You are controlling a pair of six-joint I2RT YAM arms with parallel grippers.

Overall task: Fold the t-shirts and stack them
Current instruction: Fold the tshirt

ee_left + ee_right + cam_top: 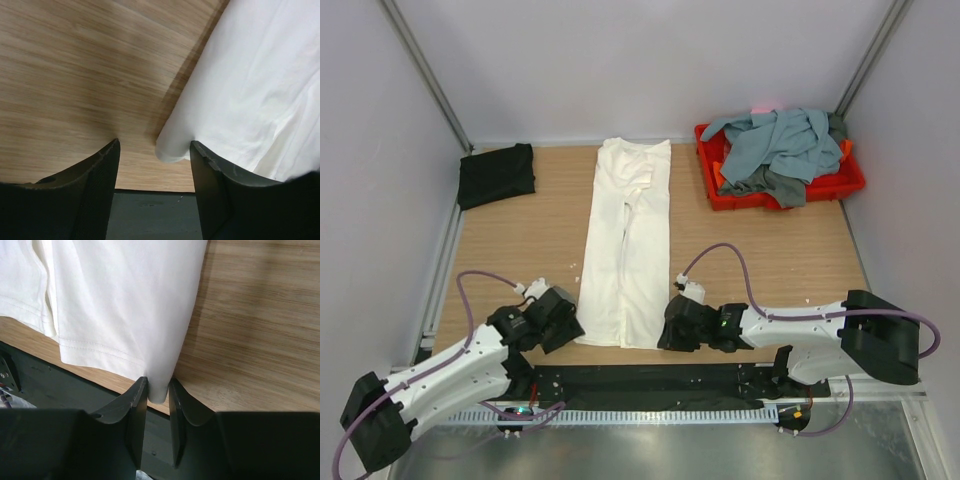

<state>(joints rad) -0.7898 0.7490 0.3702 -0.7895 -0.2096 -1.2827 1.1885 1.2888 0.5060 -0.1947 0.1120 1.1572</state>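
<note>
While clamping a corner of the long folded white cloth t-shirt (pixel 115 300) in the narrow right pincer (pixel 157 390), holds the left pincer (pixel 155 147) wide, the other near corner between its jaws.

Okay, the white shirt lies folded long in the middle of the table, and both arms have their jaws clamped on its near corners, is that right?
Not quite: only the right gripper is clamped on the white shirt. In the left wrist view the left gripper has its jaws open around the other corner. The rest holds.
</note>
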